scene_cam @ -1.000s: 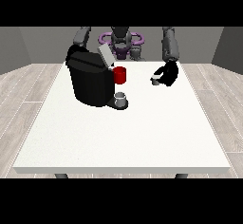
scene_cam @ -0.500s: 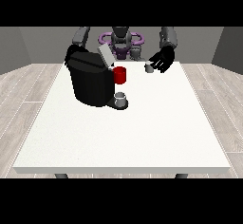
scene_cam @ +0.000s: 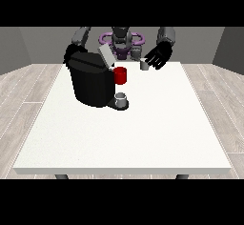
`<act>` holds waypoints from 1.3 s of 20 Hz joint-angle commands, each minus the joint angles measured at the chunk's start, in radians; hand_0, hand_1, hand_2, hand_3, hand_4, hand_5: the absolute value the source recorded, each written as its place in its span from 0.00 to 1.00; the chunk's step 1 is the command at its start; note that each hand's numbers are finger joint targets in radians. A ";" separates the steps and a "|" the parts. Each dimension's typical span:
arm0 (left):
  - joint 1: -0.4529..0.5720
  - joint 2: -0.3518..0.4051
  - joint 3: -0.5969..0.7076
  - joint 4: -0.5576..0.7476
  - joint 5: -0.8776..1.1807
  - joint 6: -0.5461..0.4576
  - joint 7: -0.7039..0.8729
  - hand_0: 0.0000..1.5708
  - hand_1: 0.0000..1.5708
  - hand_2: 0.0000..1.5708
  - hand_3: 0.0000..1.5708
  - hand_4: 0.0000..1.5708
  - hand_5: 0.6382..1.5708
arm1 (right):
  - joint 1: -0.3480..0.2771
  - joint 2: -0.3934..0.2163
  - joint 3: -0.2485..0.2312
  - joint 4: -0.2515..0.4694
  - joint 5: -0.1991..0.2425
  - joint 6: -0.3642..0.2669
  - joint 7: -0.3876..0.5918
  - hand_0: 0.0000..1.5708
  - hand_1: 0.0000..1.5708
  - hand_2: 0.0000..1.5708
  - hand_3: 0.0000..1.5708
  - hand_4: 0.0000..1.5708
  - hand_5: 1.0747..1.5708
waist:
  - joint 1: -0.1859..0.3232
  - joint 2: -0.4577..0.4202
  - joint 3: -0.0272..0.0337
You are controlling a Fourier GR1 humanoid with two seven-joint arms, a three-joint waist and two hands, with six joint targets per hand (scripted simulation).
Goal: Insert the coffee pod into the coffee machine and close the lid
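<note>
**Pod held up beside machine, lid open**

Hand at view's right is raised above the far edge of the large white tabletop, w/ a small grey cylindrical coffee pod at its fingertips, on the side toward the machine. Fingers look spread and slightly curled around the pod; it seems pinched btwn thumb and fingers, tho the contact itself is too small to make out. Pod sits off the tabletop, at approx. the height of the machine's top.

To that hand's side, toward view's left, stands the bulky black coffee machine, w/ its grey lid tilted up and open. A red round part sticks out on the machine's front, facing the hand; below it a small grey cup rests on the machine's base, nearer the camera than the hand. Pod and machine are apart, not touching.

Hand at view's left is behind the machine's far top corner, mostly hidden by the body; can't tell how its fingers lie or whether it touches the machine.

Robot's torso w/ purple rings is just behind both hands, at the tabletop's far edge.
</note>
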 commanded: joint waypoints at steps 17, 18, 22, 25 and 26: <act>-0.266 0.044 0.053 0.012 -0.016 -0.021 0.105 0.82 0.82 0.83 0.78 0.32 1.00 | -0.114 0.011 0.021 -0.063 0.038 -0.078 0.035 0.00 0.00 0.00 0.00 0.31 1.00 | -0.089 0.118 0.0003; -0.254 0.033 0.075 0.045 -0.012 0.014 0.142 0.80 0.80 0.83 0.79 0.31 1.00 | -0.065 0.007 0.062 -0.110 0.047 -0.047 0.062 0.00 0.00 0.00 0.00 0.29 1.00 | -0.146 0.099 0.0000; -0.267 0.046 0.074 0.050 -0.011 -0.021 0.126 0.83 0.83 0.85 0.79 0.31 1.00 | -0.058 -0.006 0.039 -0.106 0.031 -0.035 0.035 0.00 0.00 0.00 0.00 0.33 1.00 | -0.139 0.111 0.0002; -0.261 0.042 0.079 0.054 -0.016 0.003 0.109 0.82 0.82 0.84 0.78 0.32 1.00 | -0.065 0.013 0.037 -0.106 0.036 -0.061 0.026 0.00 0.00 0.00 0.00 0.33 1.00 | -0.127 0.143 0.0001; -0.237 0.046 0.071 0.050 -0.015 -0.021 0.083 0.83 0.83 0.84 0.78 0.32 1.00 | -0.049 -0.022 0.015 -0.101 0.006 -0.016 0.038 0.00 0.00 0.00 0.00 0.33 1.00 | -0.115 0.123 0.0001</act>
